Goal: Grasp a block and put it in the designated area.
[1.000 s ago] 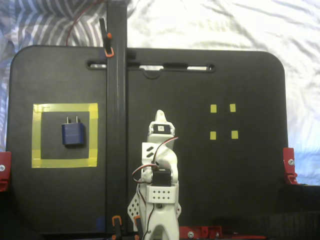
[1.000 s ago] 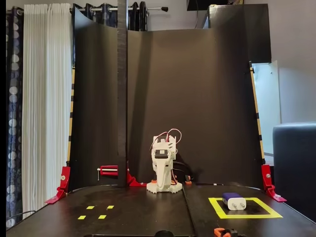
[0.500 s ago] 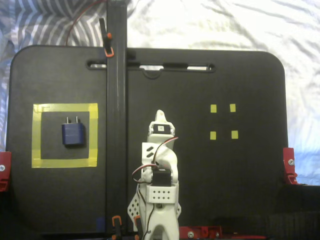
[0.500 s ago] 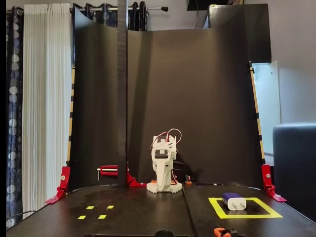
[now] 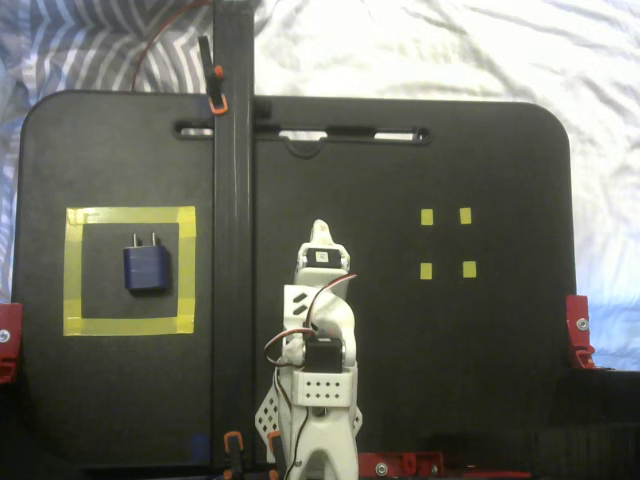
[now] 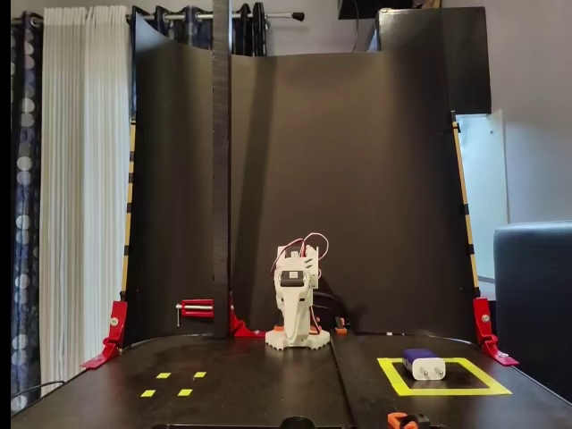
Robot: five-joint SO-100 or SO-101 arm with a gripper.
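Both fixed views show your block (image 5: 146, 268) lying inside the designated area (image 5: 130, 325); the folded arm's hand (image 5: 320, 232) (grip state unreadable) holds nothing, so I judge no further move needed.

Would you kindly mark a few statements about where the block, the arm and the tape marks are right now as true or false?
1. The block lies inside the yellow tape square. True.
2. The gripper is clamped on the block. False: the arm is folded at the middle of the board, well apart from the block.
3. Four small yellow markers sit on the opposite side of the arm from the tape square. True.
4. The block's prongs point toward the arm's base in the top-down fixed view. False: they point toward the board's far edge.
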